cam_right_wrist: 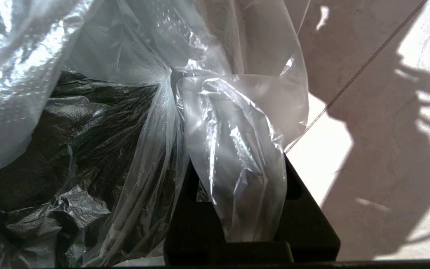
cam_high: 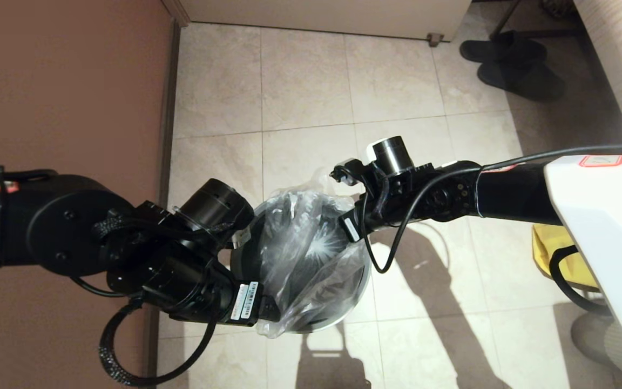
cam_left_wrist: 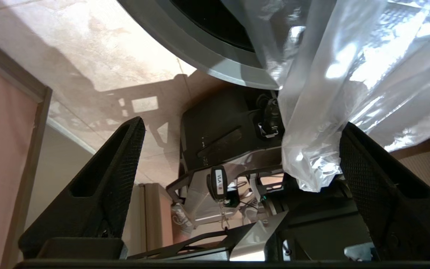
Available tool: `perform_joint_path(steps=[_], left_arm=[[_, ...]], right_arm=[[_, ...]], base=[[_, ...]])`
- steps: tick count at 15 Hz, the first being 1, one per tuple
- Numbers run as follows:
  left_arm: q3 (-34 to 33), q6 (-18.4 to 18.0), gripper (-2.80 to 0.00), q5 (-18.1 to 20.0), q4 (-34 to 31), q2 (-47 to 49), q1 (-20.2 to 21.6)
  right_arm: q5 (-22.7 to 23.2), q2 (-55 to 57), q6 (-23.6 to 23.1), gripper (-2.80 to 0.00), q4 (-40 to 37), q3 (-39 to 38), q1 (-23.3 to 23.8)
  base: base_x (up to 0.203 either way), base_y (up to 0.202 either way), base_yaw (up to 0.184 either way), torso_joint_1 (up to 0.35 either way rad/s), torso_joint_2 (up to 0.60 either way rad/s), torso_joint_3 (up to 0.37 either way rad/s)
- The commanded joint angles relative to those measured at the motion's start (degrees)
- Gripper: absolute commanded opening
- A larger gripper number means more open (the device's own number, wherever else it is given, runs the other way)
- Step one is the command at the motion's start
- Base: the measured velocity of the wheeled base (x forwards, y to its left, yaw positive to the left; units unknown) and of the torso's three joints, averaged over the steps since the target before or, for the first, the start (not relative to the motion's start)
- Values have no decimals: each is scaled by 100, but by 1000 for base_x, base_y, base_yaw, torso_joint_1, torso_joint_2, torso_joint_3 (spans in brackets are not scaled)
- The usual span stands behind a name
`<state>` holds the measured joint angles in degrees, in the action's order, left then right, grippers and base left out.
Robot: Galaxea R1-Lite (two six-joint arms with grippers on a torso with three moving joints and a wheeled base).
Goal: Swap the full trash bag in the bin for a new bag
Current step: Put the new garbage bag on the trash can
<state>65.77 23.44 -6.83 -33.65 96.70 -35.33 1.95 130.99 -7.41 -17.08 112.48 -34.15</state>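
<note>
Arms flank the bin (cam_high: 357, 289) on the tiled floor, right gripper (cam_right_wrist: 237, 209) clamped on the new bag (cam_high: 300, 243) at the far rim, left gripper (cam_left_wrist: 237, 168) with jaws apart beside its near-left hem, which it should probably pinch first so both sides spread evenly.

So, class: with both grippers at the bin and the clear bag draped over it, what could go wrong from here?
1. The left gripper is open, and the new bag only hangs beside one finger, so that side could slip into the bin.
2. The right gripper is shut on a bunched fold, which may tear if pulled.
3. The bag lies crumpled across the mouth and may not spread over the rim.
</note>
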Motion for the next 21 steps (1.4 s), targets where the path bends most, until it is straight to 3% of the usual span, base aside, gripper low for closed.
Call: perform_joint_path(steps=[1,3,9,11,14,17,21], left_arm=[[15,77,0,-20,1,91,17],[188,270,0,-20,406,201,30],[1411,218,0,-78,431,723,-27],[1709,-504,0,-228,366,861,47],[1736,-820,0,-257,193,883,124],[1720,-883,0,721,212,717,314],[1621,-901,0,1667,593,399,672]], right_arm=[[7,-38,-6,-280,-7,-16,-4],[7,-35,-6,-280,-10,-16,-4],[26,-33,112,-280,-5,-6,1],[42,-68,340,-280,-7,-14,118],[76,-142,361,-280,-24,-60,180],[157,-179,390,-280,-24,-68,180],[200,-205,381,-280,-24,-60,180]], base=[[0,0,0,0,0,0],[0,0,0,0,0,0],[0,0,0,0,0,0],[0,0,0,0,0,0],[0,0,0,0,0,0],[0,0,0,0,0,0],[0,0,0,0,0,0]])
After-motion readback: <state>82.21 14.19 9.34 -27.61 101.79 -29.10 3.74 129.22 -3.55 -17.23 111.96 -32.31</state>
